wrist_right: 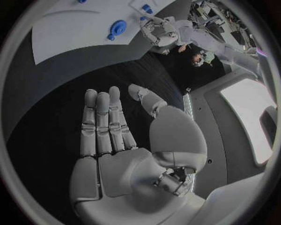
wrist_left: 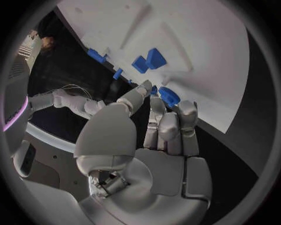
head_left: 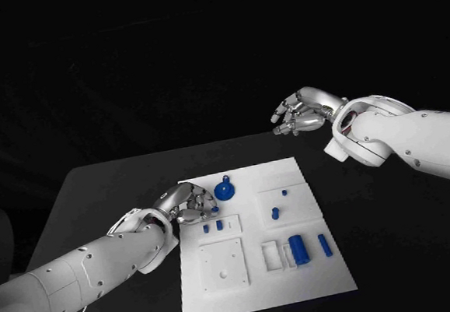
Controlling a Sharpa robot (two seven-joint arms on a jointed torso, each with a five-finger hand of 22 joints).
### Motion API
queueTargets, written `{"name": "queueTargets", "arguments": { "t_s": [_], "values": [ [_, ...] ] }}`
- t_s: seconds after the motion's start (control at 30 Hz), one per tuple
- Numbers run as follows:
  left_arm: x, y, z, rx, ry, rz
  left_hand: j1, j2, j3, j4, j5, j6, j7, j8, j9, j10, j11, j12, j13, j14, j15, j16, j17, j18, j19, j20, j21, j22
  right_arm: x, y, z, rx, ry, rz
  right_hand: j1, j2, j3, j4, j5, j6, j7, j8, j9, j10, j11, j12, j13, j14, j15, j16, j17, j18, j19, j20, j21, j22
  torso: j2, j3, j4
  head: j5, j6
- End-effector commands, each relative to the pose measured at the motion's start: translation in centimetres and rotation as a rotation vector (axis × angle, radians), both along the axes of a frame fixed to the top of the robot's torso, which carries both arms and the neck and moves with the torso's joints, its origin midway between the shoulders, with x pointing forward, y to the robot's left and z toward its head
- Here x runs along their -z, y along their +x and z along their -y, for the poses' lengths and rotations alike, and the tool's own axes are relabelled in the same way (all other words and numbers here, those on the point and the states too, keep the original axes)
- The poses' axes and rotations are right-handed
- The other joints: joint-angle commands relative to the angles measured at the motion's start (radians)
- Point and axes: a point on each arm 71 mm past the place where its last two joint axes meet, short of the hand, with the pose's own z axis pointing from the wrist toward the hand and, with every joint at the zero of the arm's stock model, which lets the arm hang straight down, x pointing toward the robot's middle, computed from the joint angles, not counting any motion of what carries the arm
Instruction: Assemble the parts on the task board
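The left silver many-fingered hand (head_left: 183, 203) hangs low over the far left corner of the flat white rectangular task board (head_left: 311, 285), its fingers (wrist_left: 166, 126) curled down and nearly closed with nothing between them. In the left wrist view the fingertips reach almost to a round blue knob-like part (wrist_left: 170, 96) at the board's edge; whether they touch it cannot be told. In the head view that round blue part (head_left: 224, 190) lies just beside the hand, near the board's far edge.

The right silver many-fingered hand (head_left: 304, 112) is raised well apart from the board, beyond its far right corner, over the far side of the black worktop (head_left: 105, 188). Its fingers (wrist_right: 100, 123) lie straight and side by side, the thumb standing off to one side, and it holds nothing.

On the board, two small blue block parts (head_left: 212, 226) sit near the left edge just below the left hand. Small blue pegs (head_left: 276, 213) stand in a raised white square toward the right edge. Nearer the front edge, a blue cylinder part (head_left: 297, 249) lies in a white tray, with a slim blue pin (head_left: 325, 245) just beside it. A plain white square plate (head_left: 222, 264) lies to the left of these.
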Motion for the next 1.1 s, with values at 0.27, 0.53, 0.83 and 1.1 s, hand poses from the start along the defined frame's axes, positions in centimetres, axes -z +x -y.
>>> {"name": "queueTargets", "arguments": {
  "t_s": [0.27, 0.53, 0.83, 1.1],
  "values": [
    [0.18, -0.16, 0.48, -0.005, 0.080, 0.014, 0.007, -0.003, 0.001, -0.006, -0.003, 0.003, 0.007, -0.002, 0.001, 0.008, 0.002, -0.002, 0.002, 0.003, -0.002, 0.006, 0.004, 0.030, 0.007, -0.066, 0.008, 0.019, 0.02, -0.07, -0.04, -0.010, -0.002, 0.003, -0.011, 0.003, 0.001, 0.007, 0.004, 0.008, 0.000, -0.007, -0.001, -0.006, 0.002, -0.002, 0.002, -0.002, -0.008, 0.006, 0.002, 0.014, -0.003, -0.003, 0.006, 0.024, 0.000, -0.0001, 0.0004, -0.002, -0.001],
    [0.18, -0.23, 0.86, 0.002, 0.085, 0.014, 0.007, -0.004, 0.002, -0.006, -0.004, 0.004, 0.007, -0.002, 0.001, 0.008, 0.002, -0.002, 0.003, 0.003, -0.002, 0.006, 0.004, 0.031, 0.007, -0.066, 0.009, 0.019, 0.03, -0.08, -0.07, -0.010, -0.001, 0.003, -0.011, 0.003, 0.001, 0.007, 0.004, 0.008, 0.000, -0.007, -0.001, -0.006, 0.002, -0.002, 0.003, -0.002, -0.008, 0.006, 0.002, 0.014, -0.003, -0.003, 0.006, 0.024, 0.000, 0.0004, 0.0002, -0.002, -0.001],
    [0.18, -0.20, 0.73, -0.010, 0.076, 0.006, 0.006, -0.001, 0.003, -0.006, -0.004, 0.003, 0.007, -0.003, 0.001, 0.009, 0.002, -0.004, 0.003, 0.002, -0.002, 0.006, 0.006, 0.031, 0.007, -0.066, 0.010, 0.019, 0.02, -0.09, -0.08, -0.011, -0.001, 0.003, -0.012, 0.003, 0.001, 0.007, 0.004, 0.008, 0.000, -0.007, -0.001, -0.006, 0.002, -0.002, 0.003, -0.002, -0.008, 0.006, 0.002, 0.014, -0.004, -0.003, 0.007, 0.023, 0.000, 0.0008, -0.0004, -0.002, 0.001],
    [0.18, -0.17, 0.65, -0.015, 0.071, 0.004, 0.006, -0.001, 0.004, -0.006, -0.004, 0.003, 0.007, -0.003, 0.001, 0.009, 0.002, -0.004, 0.004, 0.002, -0.002, 0.005, 0.007, 0.032, 0.007, -0.065, 0.010, 0.019, 0.02, -0.10, -0.09, -0.011, -0.001, 0.004, -0.013, 0.003, 0.001, 0.008, 0.004, 0.008, 0.000, -0.007, -0.001, -0.006, 0.002, -0.003, 0.004, -0.002, -0.008, 0.006, 0.002, 0.014, -0.004, -0.003, 0.007, 0.023, 0.000, 0.0005, 0.0002, -0.001, 0.001]
  ]
}}
